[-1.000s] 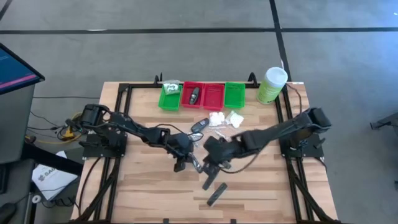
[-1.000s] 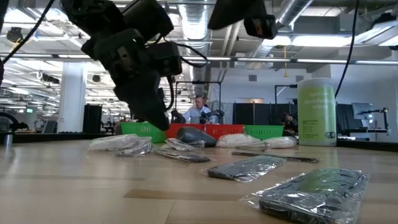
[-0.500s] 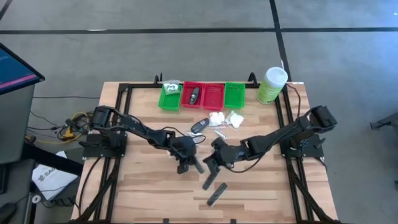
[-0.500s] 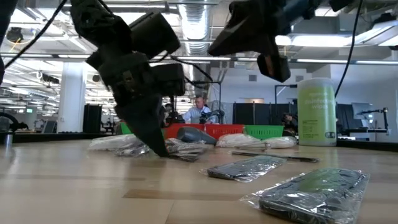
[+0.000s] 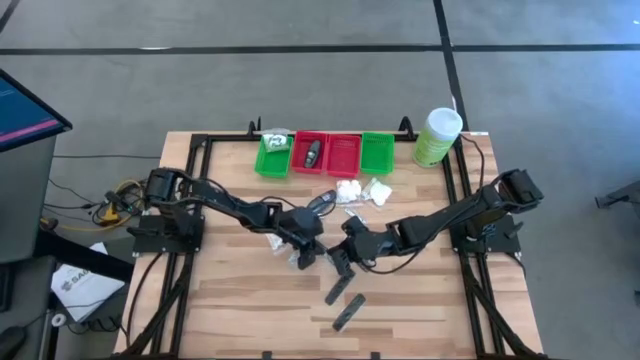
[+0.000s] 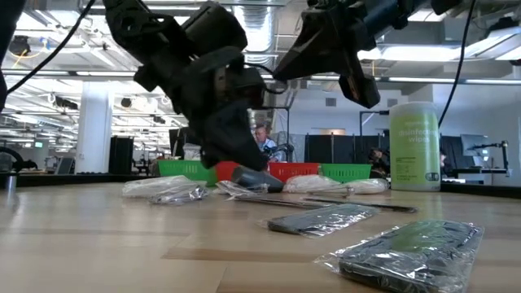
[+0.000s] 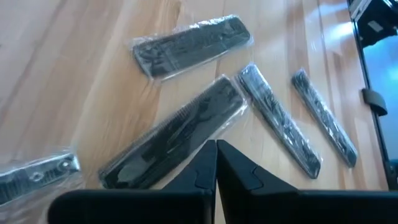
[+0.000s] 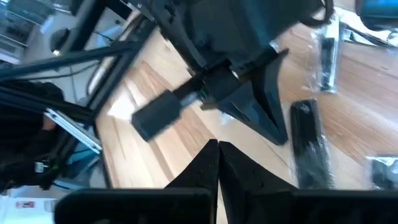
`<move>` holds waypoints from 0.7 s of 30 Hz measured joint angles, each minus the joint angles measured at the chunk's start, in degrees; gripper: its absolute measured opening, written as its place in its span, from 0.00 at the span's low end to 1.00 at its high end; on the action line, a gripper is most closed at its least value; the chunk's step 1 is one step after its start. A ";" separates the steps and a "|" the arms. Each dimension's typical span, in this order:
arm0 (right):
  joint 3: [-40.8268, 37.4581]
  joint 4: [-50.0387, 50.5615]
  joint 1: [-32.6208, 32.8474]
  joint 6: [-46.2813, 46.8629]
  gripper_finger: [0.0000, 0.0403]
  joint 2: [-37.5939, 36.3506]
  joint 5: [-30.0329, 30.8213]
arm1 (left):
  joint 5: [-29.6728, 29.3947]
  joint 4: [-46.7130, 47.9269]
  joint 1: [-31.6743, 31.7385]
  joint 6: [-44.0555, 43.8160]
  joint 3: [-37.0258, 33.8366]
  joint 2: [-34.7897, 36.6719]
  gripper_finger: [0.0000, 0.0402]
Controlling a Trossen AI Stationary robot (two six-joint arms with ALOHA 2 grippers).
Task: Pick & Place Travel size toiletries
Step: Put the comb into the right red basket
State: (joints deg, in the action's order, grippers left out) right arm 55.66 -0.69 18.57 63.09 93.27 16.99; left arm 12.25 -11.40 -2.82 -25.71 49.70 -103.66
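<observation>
The left gripper [image 5: 308,252] and right gripper [image 5: 343,262], both pressed closed and empty, are seen low at mid-table. 2 dark grey flat bars [image 5: 343,284] lie wrapped just in front of them, white soft packets [image 5: 362,190] nearer the trays [image 5: 322,154]. "Disinfecting wipes" is read on the green canister [image 6: 415,147].

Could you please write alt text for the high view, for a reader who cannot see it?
Seen from above, the left gripper and the right gripper meet mid-table over scattered packets, with two dark bars nearer the front edge. At the back stand red and green trays and a pale green canister.
</observation>
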 joint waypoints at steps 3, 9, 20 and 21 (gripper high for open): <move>0.00 2.47 0.00 0.02 0.00 0.73 -0.33 | -0.01 0.97 1.64 1.44 -1.29 1.20 0.00; -0.08 8.80 0.17 0.00 0.01 0.72 -3.73 | -0.10 3.07 5.15 2.94 -2.82 0.07 0.00; -0.05 10.48 0.42 -0.11 0.00 0.72 -9.53 | 1.14 3.48 3.32 2.25 -2.85 0.12 0.00; -0.02 11.12 0.18 -0.06 0.00 0.72 -10.43 | 1.14 3.53 3.04 1.50 -2.85 0.12 0.00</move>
State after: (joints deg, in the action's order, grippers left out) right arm 55.64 10.43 18.75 63.03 94.00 6.57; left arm 13.39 -7.87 0.22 -24.21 46.85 -103.55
